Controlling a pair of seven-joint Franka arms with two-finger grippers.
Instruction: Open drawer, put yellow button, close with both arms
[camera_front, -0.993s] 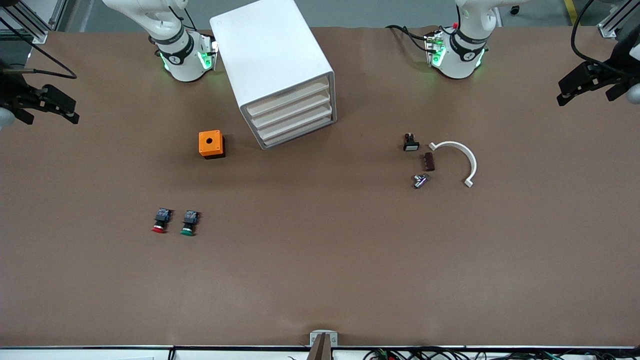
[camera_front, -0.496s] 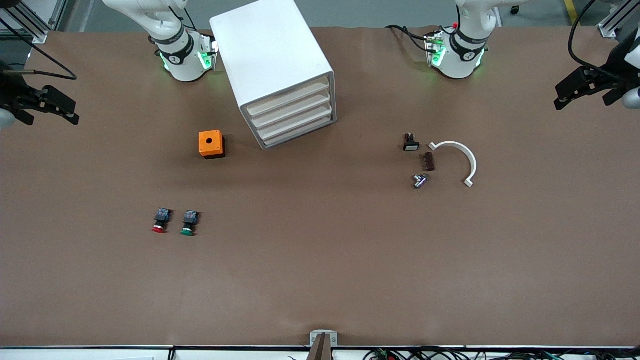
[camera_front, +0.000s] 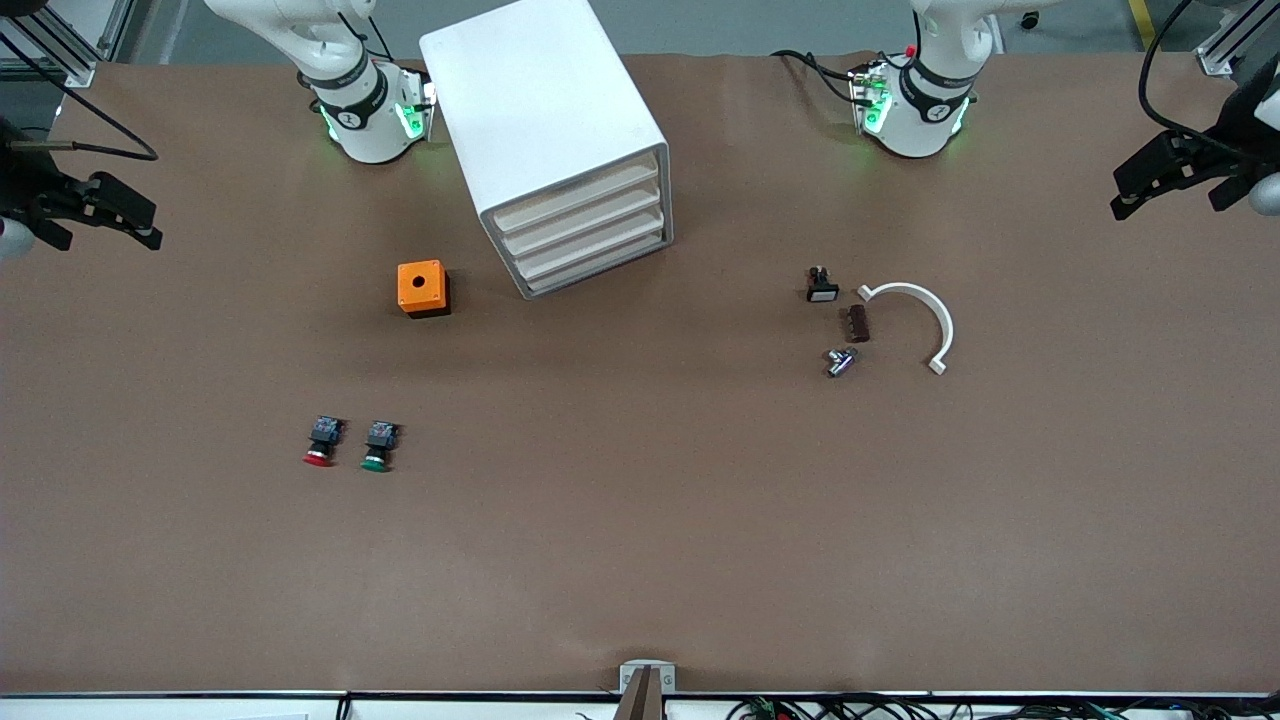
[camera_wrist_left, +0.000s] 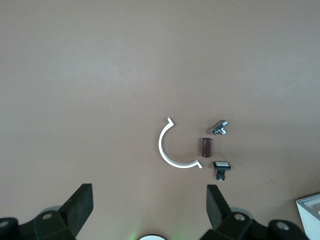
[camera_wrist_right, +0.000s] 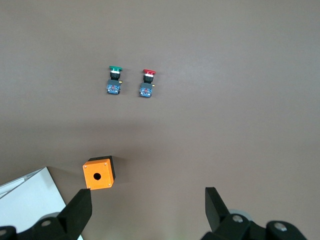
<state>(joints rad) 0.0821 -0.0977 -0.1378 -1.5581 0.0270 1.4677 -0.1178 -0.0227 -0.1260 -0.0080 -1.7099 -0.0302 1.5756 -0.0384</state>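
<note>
A: Any writing? Where's the drawer (camera_front: 572, 194)?
B: None legible. It's sitting shut in the front of the white cabinet (camera_front: 545, 120), well apart from both grippers.
A: Grippers?
B: Left gripper (camera_front: 1140, 178) and right gripper (camera_front: 128, 215) are hovering at the table ends, fingers spread; red button (camera_front: 320, 442), green button (camera_front: 378, 446), orange box (camera_front: 422, 288) are lying about

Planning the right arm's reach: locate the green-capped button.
Front view: the green-capped button lies beside the red-capped button, toward the right arm's end, nearer the camera than the orange box.

No readable text, labels, brands or numbers anywhere; round marks on arm bases (camera_front: 372, 112) too small to read.
</note>
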